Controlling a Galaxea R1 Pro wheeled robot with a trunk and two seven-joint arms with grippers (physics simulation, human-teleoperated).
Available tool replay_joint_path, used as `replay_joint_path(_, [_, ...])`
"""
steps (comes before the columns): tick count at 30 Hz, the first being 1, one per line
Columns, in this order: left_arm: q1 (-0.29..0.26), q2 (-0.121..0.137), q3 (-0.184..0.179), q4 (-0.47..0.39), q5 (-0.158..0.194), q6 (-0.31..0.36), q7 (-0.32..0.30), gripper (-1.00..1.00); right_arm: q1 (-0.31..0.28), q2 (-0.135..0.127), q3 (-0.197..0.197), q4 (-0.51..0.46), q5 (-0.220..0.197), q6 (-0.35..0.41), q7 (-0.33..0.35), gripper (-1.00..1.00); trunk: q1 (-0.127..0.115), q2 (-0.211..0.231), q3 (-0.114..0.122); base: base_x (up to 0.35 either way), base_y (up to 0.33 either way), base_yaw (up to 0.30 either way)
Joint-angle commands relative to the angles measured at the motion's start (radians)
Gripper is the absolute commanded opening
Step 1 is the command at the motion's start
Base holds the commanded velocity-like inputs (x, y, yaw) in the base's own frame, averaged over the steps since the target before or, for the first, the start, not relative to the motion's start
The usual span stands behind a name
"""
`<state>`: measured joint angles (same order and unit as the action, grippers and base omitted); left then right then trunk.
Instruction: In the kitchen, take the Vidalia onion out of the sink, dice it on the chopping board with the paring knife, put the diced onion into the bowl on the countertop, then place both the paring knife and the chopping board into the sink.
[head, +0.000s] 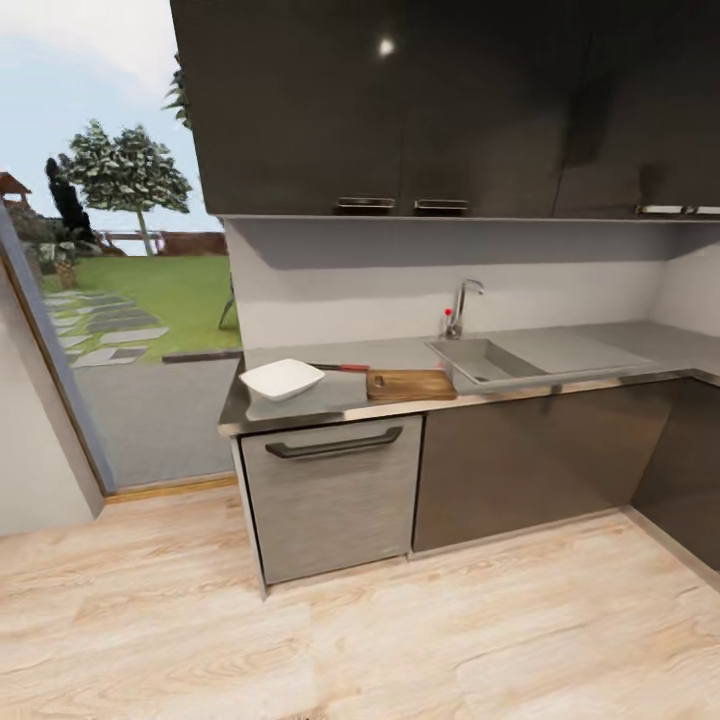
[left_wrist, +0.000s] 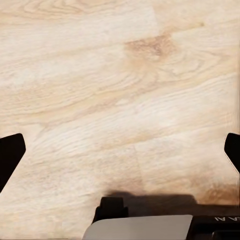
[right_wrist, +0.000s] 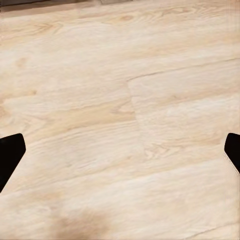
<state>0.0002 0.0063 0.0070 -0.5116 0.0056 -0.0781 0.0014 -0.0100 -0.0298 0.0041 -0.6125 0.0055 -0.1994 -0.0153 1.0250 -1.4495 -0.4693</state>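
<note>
Head view: counter (head: 560, 352) stood across the wood floor (head: 360, 640). Taking the sink (head: 484, 362) as landmark: white bowl (head: 282, 379) sat farthest left of it, paring knife (head: 342, 367) lay behind the chopping board (head: 410, 384), board just left of the sink; tap (head: 462, 305) behind the basin. Onion couldn't be made out. Left pincer (left_wrist: 120, 150) and right pincer (right_wrist: 120, 150) were both spread wide, pinching nothing, over floor planks.

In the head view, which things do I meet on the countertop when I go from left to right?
bowl → chopping board → sink; the paring knife lies behind, between the bowl and the board, and the tap stands behind the sink.
</note>
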Motion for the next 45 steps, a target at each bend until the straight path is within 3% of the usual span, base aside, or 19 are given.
replay_joint_path(1, [0.0,0.0,0.001,-0.001,0.001,-0.002,0.0,1.0,-0.001,0.0,0.0,0.001,0.001,-0.003,-0.002,1.0,0.0,0.0,-0.001,0.0,-0.319,0.266])
replay_joint_path(17, [0.0,0.0,0.001,0.0,0.0,-0.002,0.0,1.0,0.0,0.0,0.002,0.001,0.001,-0.009,-0.001,1.0,0.0,0.0,-0.007,0.0,-0.319,0.255])
replay_joint_path(45, [0.0,0.0,0.001,0.015,-0.004,-0.002,0.001,1.0,-0.001,0.001,0.003,0.0,0.0,-0.011,0.0,1.0,0.0,0.0,-0.007,0.0,-0.319,0.011])
